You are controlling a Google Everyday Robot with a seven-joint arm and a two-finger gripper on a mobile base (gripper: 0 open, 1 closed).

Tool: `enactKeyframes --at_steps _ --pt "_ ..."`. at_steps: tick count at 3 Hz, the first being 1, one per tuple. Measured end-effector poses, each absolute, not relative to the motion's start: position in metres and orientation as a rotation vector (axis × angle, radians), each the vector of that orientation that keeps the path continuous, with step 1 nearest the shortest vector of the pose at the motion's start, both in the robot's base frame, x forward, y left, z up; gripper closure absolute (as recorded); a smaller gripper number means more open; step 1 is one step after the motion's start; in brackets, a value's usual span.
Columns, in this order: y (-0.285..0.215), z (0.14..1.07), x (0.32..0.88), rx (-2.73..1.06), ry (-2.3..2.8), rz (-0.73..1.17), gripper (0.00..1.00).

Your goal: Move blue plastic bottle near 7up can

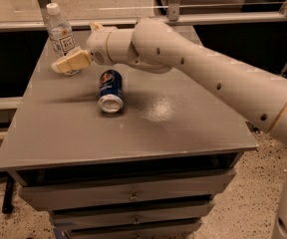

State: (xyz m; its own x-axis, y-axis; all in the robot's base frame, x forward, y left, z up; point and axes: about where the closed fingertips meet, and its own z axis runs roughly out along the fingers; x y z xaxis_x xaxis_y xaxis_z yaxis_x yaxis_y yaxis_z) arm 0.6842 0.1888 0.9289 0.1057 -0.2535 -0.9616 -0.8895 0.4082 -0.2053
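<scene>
**Robot gripper spread open beside an upright water bottle on a grey worktop**

A cream-coloured robot arm [208, 78] reaches in from the right, across a grey worktop [158, 133] that sits on a cabinet of drawers. The gripper [75, 47] is at the back left of the worktop. Its two fingers [72, 62] are wide apart and clamp nothing. The nearer finger lies low across the front of the bottle's base; whether it touches cannot be told. The other finger sits higher, just to the right of the bottle.

The blue plastic bottle [60, 34] stands upright near the back left corner. Its long axis is vertical, with the white cap on top and the white label facing the camera.

A dark blue Pepsi can [110, 89] lies on its side near the middle of the worktop. It is apart from the bottle, with its silver end towards the camera.
</scene>
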Motion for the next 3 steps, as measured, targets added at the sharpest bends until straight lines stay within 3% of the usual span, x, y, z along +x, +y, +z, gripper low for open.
enactKeyframes --at_steps 2,3 --pt "0.224 0.923 0.709 -1.081 1.396 0.702 0.00" --pt "0.242 0.921 0.714 -1.076 1.383 0.729 0.15"
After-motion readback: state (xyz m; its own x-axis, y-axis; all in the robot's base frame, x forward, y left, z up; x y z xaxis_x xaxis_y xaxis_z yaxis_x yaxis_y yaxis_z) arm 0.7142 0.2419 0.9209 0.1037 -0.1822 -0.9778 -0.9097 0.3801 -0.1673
